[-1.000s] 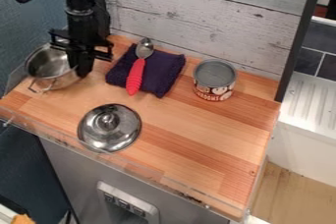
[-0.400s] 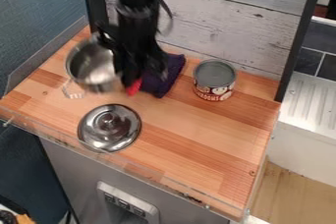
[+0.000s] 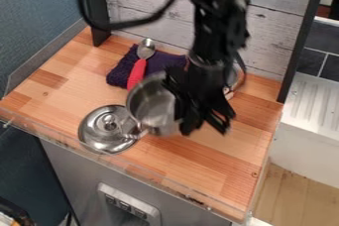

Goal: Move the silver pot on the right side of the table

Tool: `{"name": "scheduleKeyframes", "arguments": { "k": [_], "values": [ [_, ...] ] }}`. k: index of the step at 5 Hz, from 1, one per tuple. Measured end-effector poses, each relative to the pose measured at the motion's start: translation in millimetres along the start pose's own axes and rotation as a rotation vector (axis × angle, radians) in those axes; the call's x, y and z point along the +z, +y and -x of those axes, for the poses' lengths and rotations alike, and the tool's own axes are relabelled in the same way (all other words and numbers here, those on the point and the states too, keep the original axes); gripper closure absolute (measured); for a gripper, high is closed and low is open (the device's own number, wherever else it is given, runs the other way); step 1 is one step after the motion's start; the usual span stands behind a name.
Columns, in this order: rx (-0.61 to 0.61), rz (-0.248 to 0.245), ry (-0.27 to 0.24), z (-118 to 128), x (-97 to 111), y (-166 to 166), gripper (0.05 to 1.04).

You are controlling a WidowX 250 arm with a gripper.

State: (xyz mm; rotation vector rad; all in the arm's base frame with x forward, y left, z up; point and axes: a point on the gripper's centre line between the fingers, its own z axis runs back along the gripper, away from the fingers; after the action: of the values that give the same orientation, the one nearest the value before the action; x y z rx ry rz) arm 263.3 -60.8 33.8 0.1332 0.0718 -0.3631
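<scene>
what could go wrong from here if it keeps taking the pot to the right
The silver pot is held at one side by the gripper, so it might twist or slip. Its free handle overlaps the lid in this view; if it is low enough, it could catch or drag it. The can sits partly behind the arm and might get bumped.
</scene>
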Motion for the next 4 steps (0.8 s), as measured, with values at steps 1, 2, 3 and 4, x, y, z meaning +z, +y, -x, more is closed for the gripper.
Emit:
{"name": "scheduleKeyframes", "arguments": {
  "k": [1,2,3,4],
  "values": [
    [-0.061,-0.002,0.018,-6.1,-6.8,-21.0,1.006],
    [-0.074,0.0,0.058,-8.8,-20.8,-25.7,1.006],
    [-0.084,-0.006,0.07,-12.7,-26.8,-25.0,0.976],
    [-0.072,0.009,0.076,-10.7,-28.1,-21.4,0.791]
  ]
}}
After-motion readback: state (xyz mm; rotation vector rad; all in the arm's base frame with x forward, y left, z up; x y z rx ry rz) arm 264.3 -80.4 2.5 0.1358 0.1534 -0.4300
